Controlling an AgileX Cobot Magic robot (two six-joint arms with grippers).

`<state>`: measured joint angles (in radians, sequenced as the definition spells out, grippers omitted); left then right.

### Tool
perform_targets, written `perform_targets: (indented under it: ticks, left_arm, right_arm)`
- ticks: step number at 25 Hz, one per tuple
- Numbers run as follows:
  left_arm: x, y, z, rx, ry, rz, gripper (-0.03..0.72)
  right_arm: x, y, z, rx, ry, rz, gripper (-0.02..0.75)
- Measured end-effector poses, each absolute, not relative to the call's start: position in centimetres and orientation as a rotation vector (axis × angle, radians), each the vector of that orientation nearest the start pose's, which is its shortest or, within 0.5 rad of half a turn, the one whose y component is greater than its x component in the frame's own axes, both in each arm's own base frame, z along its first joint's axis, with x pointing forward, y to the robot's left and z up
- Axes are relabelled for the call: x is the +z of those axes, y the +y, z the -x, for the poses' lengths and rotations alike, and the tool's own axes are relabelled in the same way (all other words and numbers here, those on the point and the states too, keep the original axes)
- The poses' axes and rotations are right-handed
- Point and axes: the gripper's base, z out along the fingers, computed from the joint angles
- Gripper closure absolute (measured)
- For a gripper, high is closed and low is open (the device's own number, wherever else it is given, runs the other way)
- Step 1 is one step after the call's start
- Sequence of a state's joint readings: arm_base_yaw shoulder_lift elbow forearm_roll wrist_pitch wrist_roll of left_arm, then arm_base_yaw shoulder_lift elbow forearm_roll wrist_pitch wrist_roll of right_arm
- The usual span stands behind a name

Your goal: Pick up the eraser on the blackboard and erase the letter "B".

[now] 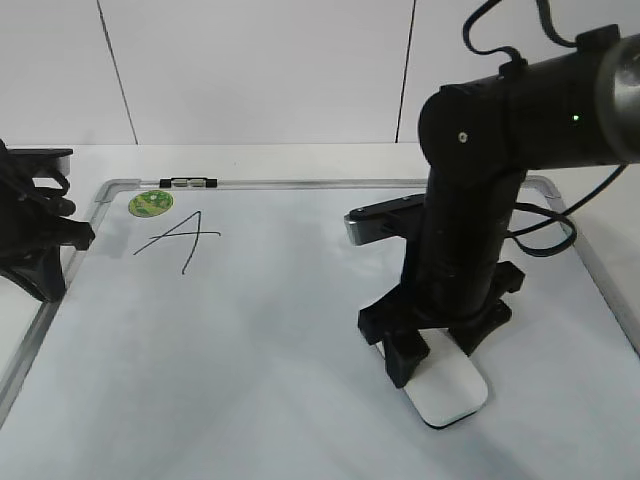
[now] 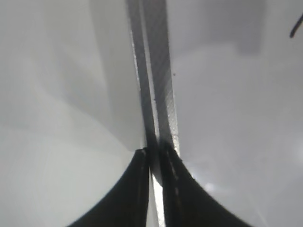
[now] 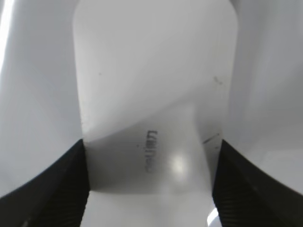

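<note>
**Right pincer clamped on eraser, B not in sight**

Right pincer (image 1: 430,362) sits low on the blackboard (image 1: 250,340), straddling the eraser (image 1: 448,392). In the right wrist view the eraser (image 3: 156,109) fills the gap between the two black fingers (image 3: 57,189), and both fingers press its long sides, so I read it as grasping the eraser. Eraser lies flat on the board, directly under and just ahead of the pincer, its near end poking out toward the camera in the exterior view.

Left pincer (image 2: 154,158) is parked over the board's grey frame (image 2: 156,85) at the left edge, fingers pressed together, clenched on nothing.

Letter "A" (image 1: 180,238) is well to the left of and beyond the right pincer, near the green sticker (image 1: 150,203). A marker (image 1: 187,182) rests on the top frame. The letter "B" shows in no view; probably hidden behind the right arm, but I cannot tell.

Step in hand, as I judge it: wipe the B with the gripped eraser.
- Keep the squeeze centred on the long sides; the smooth plastic may slip or twist.
- Keep the felt face down and level, with light, even pressure.
- Wipe only over the B and stay clear of the A.
</note>
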<state>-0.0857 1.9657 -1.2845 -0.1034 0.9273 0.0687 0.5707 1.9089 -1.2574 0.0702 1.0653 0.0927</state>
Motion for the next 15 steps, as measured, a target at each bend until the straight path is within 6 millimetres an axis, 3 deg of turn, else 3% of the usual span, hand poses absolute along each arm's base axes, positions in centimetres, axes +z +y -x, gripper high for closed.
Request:
perform_targets:
  ticks: [7,15]
  left_arm:
    - [15.6,-3.9,-36.7,-0.131,3.087,-0.146,0.654]
    - [15.6,-3.9,-36.6,-0.122,3.094,-0.153,0.654]
  right_arm:
    - [17.4,14.8,-29.9,0.018,3.174,0.523,0.176]
    - [17.5,14.9,-29.9,0.179,3.164,0.521,0.176]
